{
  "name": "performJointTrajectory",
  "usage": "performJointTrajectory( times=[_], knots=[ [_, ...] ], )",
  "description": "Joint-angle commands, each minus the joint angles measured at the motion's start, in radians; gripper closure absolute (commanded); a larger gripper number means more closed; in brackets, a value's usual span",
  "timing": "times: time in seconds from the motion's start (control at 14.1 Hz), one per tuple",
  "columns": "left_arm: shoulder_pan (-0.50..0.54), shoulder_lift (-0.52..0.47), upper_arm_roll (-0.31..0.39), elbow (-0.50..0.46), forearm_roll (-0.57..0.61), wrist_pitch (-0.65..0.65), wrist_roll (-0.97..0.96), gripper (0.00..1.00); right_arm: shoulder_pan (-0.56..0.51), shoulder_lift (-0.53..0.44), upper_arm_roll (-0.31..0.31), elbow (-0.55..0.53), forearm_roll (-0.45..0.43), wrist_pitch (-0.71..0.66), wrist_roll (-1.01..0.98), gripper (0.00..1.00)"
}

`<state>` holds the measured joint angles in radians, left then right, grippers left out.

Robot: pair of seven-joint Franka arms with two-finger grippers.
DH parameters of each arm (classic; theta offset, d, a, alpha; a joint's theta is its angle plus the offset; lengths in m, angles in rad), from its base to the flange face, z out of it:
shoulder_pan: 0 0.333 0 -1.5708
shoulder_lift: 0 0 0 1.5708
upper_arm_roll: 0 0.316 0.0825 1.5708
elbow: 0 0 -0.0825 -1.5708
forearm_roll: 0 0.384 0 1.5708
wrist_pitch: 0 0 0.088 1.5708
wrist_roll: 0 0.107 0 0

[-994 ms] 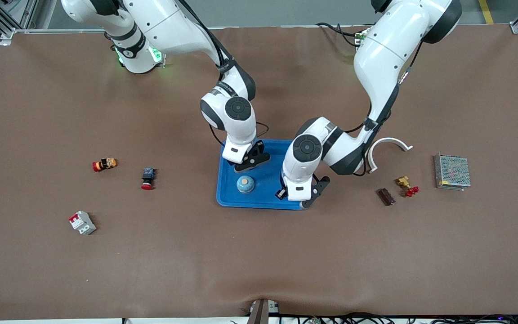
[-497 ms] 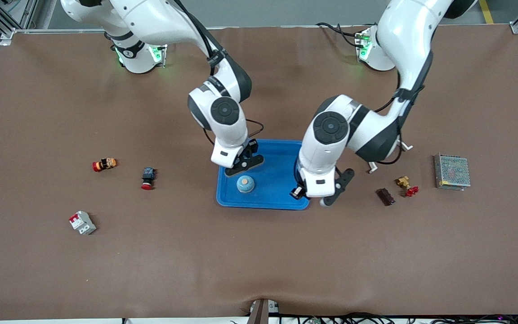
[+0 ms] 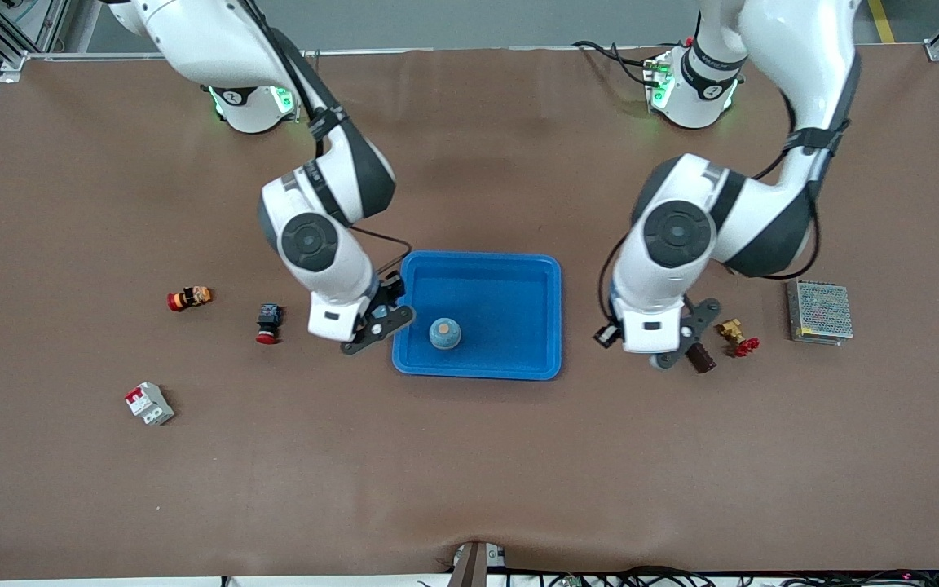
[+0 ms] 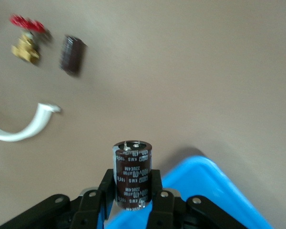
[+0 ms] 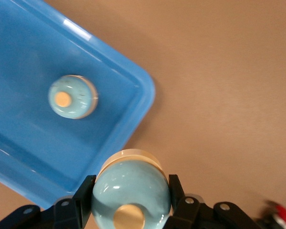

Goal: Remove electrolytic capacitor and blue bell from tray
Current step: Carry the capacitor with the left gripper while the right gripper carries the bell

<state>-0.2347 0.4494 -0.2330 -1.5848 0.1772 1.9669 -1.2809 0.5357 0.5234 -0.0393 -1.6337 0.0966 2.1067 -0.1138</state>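
Gripping a capacitor (image 4: 132, 174), the left tool (image 4: 132, 202) hangs over bare table (image 3: 469, 473) beside the blue tray (image 3: 547, 269), while the right tool (image 5: 131, 210) clasps a bell (image 5: 131, 195).

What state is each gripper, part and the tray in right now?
left gripper: shut on capacitor, over bare table beside the tray
capacitor: clamped, off the table
right gripper: shut on held bell, by the tray's rim
held bell: clamped, in the air
tray bell: free, dome up in the tray
tray: on table, holding one bell
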Motion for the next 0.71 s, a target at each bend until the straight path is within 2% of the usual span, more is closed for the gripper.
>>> performJointTrajectory(
  times=[0.0, 0.21, 0.64],
  knots=[
    [0.084, -0.093, -0.003, -0.157, -0.031, -0.006, 0.118, 1.0, -0.051, -0.007, 0.013, -0.014, 0.014, -0.001, -0.11, 0.46],
    [0.181, -0.093, -0.002, -0.214, -0.028, 0.004, 0.219, 1.0, -0.085, 0.0, 0.013, -0.021, 0.009, 0.01, -0.205, 0.46],
    [0.308, -0.093, 0.0, -0.311, -0.009, 0.039, 0.377, 1.0, -0.166, 0.032, 0.012, -0.041, -0.017, 0.087, -0.447, 0.46]
  ],
)
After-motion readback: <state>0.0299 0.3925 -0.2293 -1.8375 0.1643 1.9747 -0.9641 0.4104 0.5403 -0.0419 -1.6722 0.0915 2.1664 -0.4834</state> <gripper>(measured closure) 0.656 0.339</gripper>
